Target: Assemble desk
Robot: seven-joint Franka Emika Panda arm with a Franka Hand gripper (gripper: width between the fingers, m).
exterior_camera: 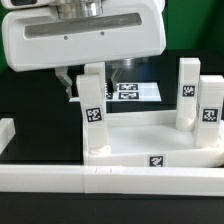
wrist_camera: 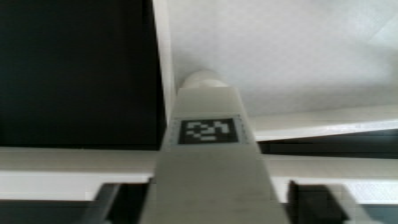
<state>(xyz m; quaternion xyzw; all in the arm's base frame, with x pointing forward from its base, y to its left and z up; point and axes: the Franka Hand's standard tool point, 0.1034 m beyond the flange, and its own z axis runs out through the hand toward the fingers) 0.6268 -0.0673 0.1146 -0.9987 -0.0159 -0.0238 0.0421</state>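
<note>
Nearest in the exterior view, a long white border rail runs across the front of the black table. Just behind it sits the large white plastic tray-like desk panel, rim up, with a square black-and-white tag on its near wall.

At the panel's near-left corner a white tagged block leg stands upright, and the robot's two-finger gripper comes down over its top. The wrist view shows the same leg rising between two dark fingers, one on each side at its upper end; the jaws appear to be closing around it, though I cannot tell whether they press on it.

On the right, two more white legs stand upright on the panel.

Farthest back, the flat marker board lies on the table.
</note>
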